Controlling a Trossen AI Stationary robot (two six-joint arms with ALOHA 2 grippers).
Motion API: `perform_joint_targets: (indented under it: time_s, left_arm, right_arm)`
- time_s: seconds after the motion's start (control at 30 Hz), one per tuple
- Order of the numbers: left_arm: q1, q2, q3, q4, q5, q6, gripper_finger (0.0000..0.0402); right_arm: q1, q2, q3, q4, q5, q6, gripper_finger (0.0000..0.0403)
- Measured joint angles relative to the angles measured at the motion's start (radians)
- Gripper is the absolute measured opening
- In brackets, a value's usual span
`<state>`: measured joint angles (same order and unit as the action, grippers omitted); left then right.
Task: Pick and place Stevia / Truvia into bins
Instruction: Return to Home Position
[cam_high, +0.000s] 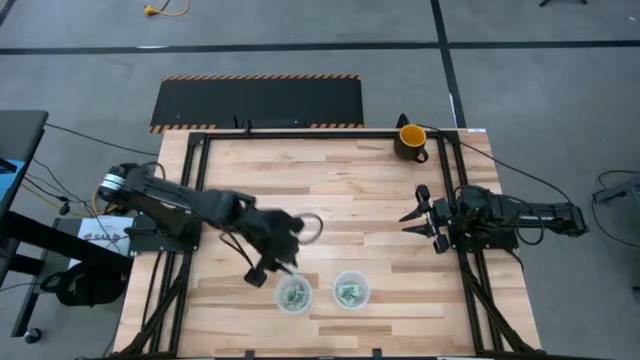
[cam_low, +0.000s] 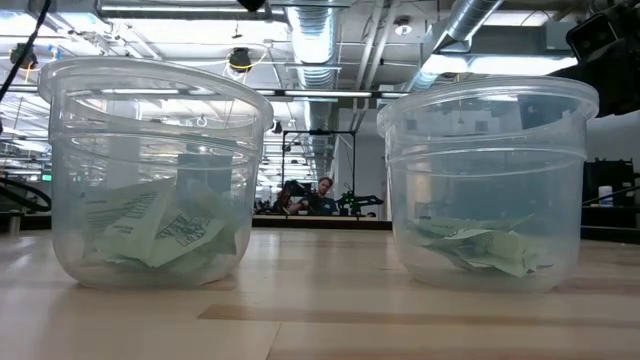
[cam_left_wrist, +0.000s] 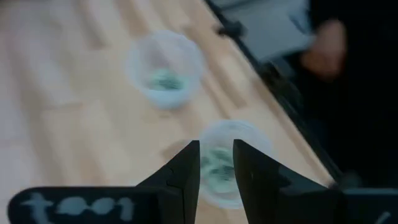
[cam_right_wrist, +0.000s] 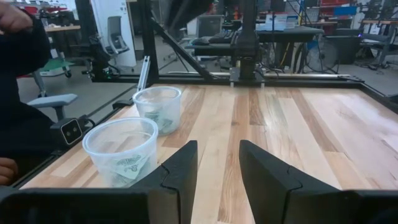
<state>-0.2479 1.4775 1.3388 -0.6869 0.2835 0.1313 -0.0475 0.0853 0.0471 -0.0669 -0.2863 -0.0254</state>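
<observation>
Wide wooden table, mostly bare boards. The left arm reaches in from its side toward the front edge. The right arm sits folded at its own edge, out of the way. The left gripper hangs well above the clear cup on its side, fingers narrowly parted with nothing between them. That reads as a drop-off pose to me. The right gripper is open and empty too, pointing across the boards.

The second clear cup stands just beside the first, not touching. Both are near the front edge, within either arm's reach. The yellow-and-black mug sits well apart at the back corner. Every Stevia packet I can see lies slumped inside a cup, none loose, so the sorting looks done. A straight lift should clear the rims, and the table's middle is open.
</observation>
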Motion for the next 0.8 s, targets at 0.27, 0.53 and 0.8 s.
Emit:
perform_joint_targets:
  time_s: [0.27, 0.53, 0.8]
  left_arm:
    - [0.042, -0.269, -0.058, -0.036, -0.321, -0.072, 0.0084]
    - [0.041, -0.713, -0.508, 0.239, -0.554, -0.150, 0.0084]
    - [0.041, -1.101, -0.912, 0.541, -0.646, -0.172, 0.0084]
  right_arm:
    - [0.000, 0.000, 0.000, 0.000, 0.000, 0.000, 0.0113]
    - [0.000, 0.000, 0.000, 0.000, 0.000, 0.000, 0.0113]
    - [0.000, 0.000, 0.000, 0.000, 0.000, 0.000, 0.0113]
